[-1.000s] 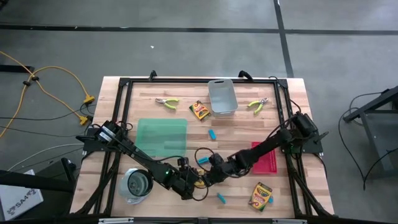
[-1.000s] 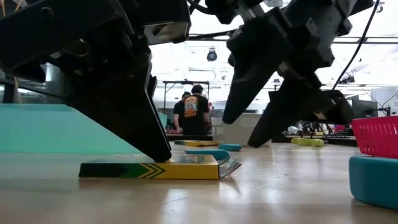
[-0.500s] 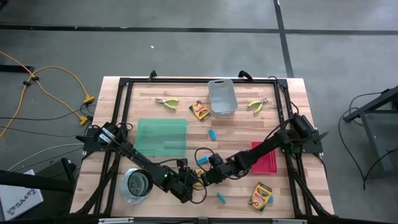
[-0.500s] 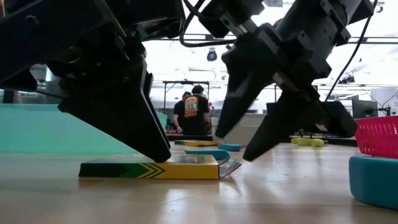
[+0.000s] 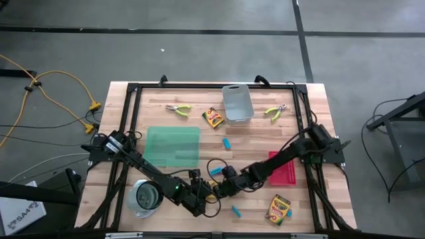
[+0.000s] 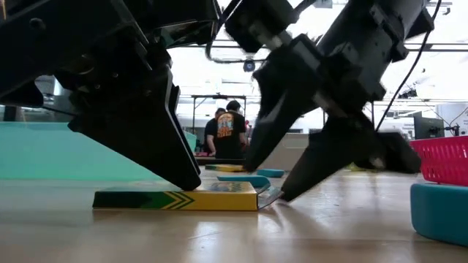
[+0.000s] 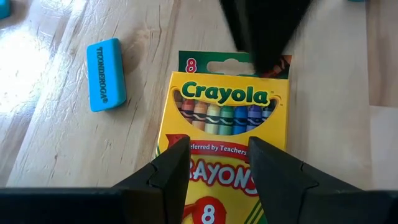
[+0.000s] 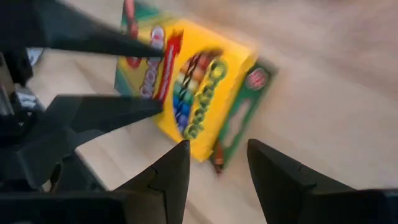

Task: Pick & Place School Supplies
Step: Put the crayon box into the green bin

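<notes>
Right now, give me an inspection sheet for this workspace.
Surface: wooden table, black frame.
Job's things: crayon box flat under both grippers; crayon boxes at and; plier tools; blue blocks.
Clutter: grey bin, green bin, red tray, metal cup.
Grippers: left gripper open, on box; right gripper open, at its flap end.
Cables: yellow cable on floor.
Surroundings: person behind.
</notes>
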### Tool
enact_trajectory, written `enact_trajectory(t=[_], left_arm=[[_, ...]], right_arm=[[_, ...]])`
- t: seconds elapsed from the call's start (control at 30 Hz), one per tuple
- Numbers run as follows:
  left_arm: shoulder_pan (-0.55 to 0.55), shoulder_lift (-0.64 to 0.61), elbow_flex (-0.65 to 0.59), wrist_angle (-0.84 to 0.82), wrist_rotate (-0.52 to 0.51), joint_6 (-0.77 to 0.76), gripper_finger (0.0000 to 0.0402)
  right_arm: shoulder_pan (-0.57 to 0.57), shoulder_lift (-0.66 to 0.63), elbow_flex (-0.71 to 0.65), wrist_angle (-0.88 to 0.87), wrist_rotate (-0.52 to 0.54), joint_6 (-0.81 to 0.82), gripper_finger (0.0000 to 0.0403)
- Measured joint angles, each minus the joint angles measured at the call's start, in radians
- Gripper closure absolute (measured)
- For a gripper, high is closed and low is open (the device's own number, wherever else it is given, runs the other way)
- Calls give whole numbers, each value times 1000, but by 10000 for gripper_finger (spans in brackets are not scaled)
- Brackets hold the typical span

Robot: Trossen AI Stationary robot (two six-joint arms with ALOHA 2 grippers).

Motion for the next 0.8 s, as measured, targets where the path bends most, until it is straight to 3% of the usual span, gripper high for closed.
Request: enact_trajectory(t=[0.47, 0.8], left_arm=[[0, -1, 0, 0, 0, 1, 243], [0, -2, 0, 0, 2, -2, 243]], right_arm=[[22, 18, -1, 32, 66, -3, 253], [28, 17, -2, 2, 76, -8, 333]])
